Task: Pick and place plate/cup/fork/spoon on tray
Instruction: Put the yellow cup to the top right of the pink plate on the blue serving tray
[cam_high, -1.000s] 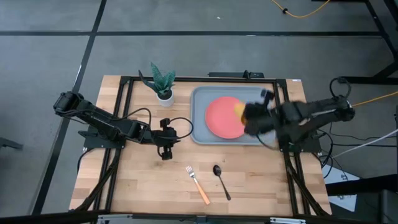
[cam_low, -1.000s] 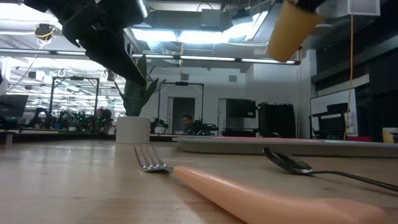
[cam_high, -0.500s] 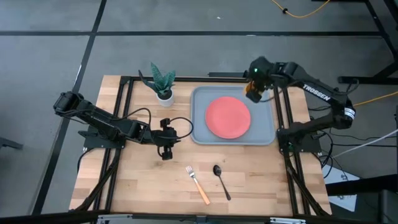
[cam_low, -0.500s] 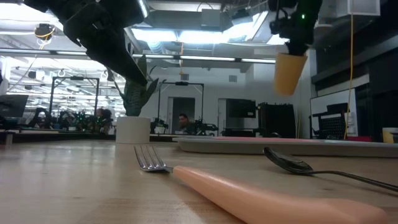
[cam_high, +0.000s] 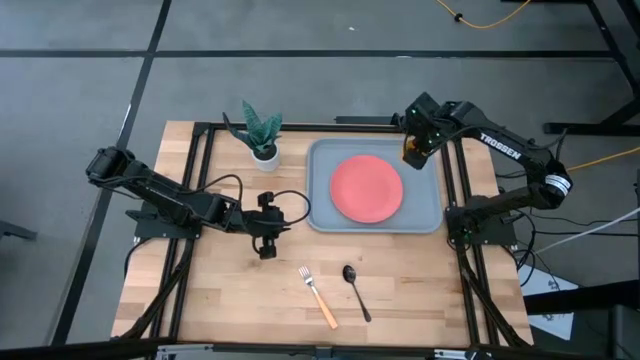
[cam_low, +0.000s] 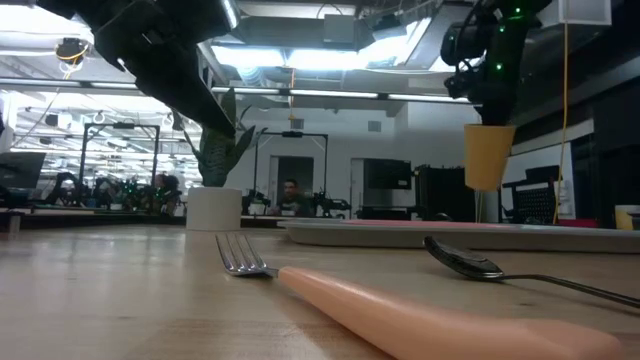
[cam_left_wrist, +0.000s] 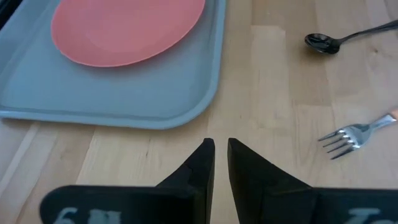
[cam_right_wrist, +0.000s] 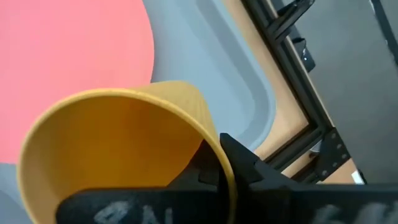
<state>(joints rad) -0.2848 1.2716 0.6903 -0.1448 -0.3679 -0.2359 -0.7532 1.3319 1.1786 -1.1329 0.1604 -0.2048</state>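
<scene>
From above, the tray sits at the back of the wooden table, a bit to the right. The plate lies flat inside the tray. The right hand is over the tray's back right corner, and it has the cup clamped in its fingers. The left hand is near the middle of the table, just left of the tray, with nothing in it. The fork and the spoon lie side by side near the front of the table, close but not touching. A small white pot with a green plant stands left of the tray at the back.

From table height, the cup hangs in the air above the tray, mouth up, held from above by the right hand. The fork is close to the camera with the spoon beside it. The plant pot stands farther back.

In the left wrist view, the left hand has its two fingers almost together, with only a thin gap and nothing between them. Past them are the tray with the plate, the spoon and the fork.

In the right wrist view, the cup fills most of the picture. A dark finger presses on its rim. Under it are the plate and the tray
</scene>
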